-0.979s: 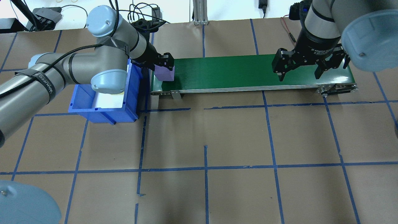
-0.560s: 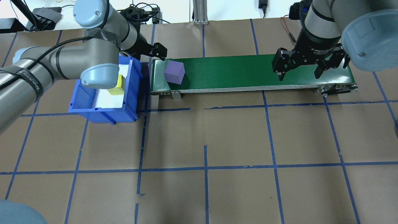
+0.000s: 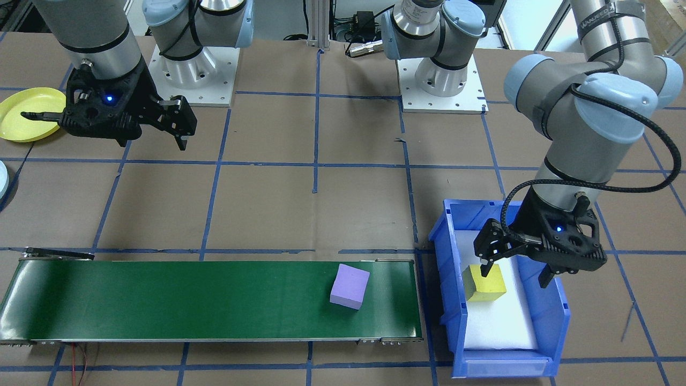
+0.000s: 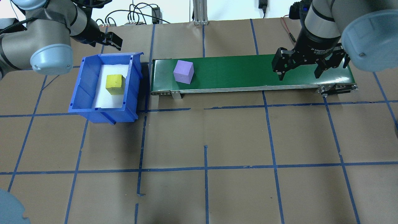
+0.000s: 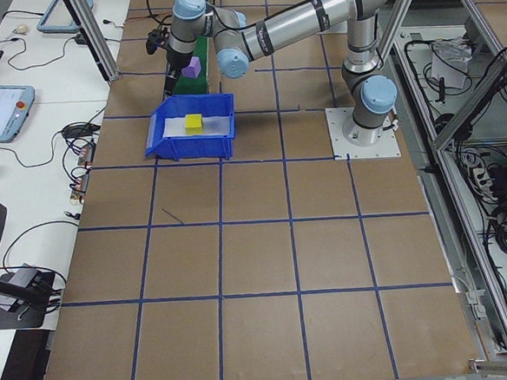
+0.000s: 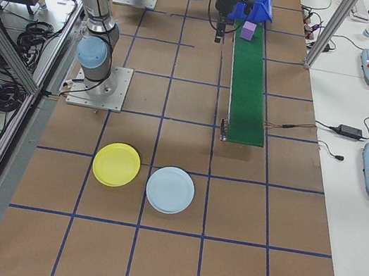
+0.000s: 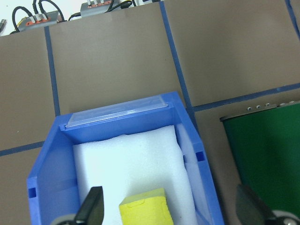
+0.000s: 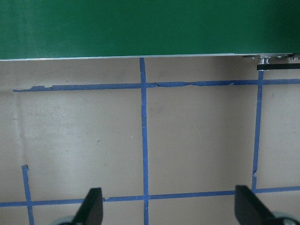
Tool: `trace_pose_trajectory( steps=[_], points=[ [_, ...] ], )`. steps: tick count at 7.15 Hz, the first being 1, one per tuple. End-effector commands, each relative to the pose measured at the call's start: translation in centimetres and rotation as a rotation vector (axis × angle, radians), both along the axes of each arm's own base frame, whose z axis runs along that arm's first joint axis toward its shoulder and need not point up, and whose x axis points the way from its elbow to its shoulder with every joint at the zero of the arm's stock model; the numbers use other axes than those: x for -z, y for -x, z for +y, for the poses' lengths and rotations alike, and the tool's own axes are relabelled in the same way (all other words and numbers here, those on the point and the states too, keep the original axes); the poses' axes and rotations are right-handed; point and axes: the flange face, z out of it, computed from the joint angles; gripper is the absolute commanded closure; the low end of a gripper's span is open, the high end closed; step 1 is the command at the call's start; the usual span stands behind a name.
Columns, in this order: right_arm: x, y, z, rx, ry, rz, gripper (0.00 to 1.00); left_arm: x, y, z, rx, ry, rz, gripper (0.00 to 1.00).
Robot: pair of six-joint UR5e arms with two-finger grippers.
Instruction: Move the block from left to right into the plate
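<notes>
Brown paper table (image 4: 217, 137) gridded with blue tape; purple foam cube (image 4: 183, 72) sits on green conveyor belt (image 4: 248, 70). Left gripper (image 3: 514, 268) and right gripper (image 4: 301, 71) both spread wide, empty.

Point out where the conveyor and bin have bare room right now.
The green conveyor belt is bare from the purple foam cube to the open right tool. In the blue plastic bin, white padding lies free in front of the yellow block. The open left tool crowds that block.
</notes>
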Motion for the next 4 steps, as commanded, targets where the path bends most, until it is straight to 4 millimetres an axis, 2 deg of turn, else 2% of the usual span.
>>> trace_pose_trajectory(
  steps=[1,2,3,4],
  points=[
    [0.1,0.5,-0.2,0.010,0.001,-0.008,0.00,1.8,-1.1,0.1,0.005,-0.057,-0.028,0.00],
    [0.1,0.8,-0.4,0.016,0.001,-0.008,0.00,2.9,-1.2,0.2,-0.003,-0.087,-0.029,0.00],
    [-0.3,2.5,-1.1,0.036,0.011,-0.007,0.00,4.2,-1.2,-0.1,-0.005,-0.110,-0.022,0.00],
    [0.1,5.7,-1.8,-0.033,-0.003,-0.013,0.00,6.3,-1.3,-0.7,-0.009,-0.143,-0.015,0.00]
  ],
)
